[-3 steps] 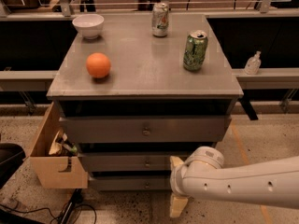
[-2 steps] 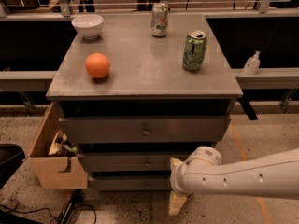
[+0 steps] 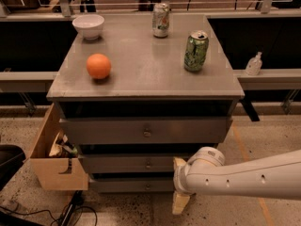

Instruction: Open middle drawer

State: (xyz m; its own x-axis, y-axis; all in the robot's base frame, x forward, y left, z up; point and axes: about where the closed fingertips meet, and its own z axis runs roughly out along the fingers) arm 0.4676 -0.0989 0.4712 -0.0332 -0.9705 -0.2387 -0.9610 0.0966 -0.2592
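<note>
Little is changing over the last second. The long, flat grey middle drawer [image 3: 113,164], second of three in the grey metal cabinet [image 3: 141,76], is seemingly sitting as shut as before. Its small round metal knob [image 3: 148,164] is going untouched, so the pull is not yet beginning. Right of the knob, the tan-tipped tool [image 3: 179,186] is hovering low by the drawer's right end; it is spread. Only the white arm [image 3: 254,174] is moving down slightly.
</note>
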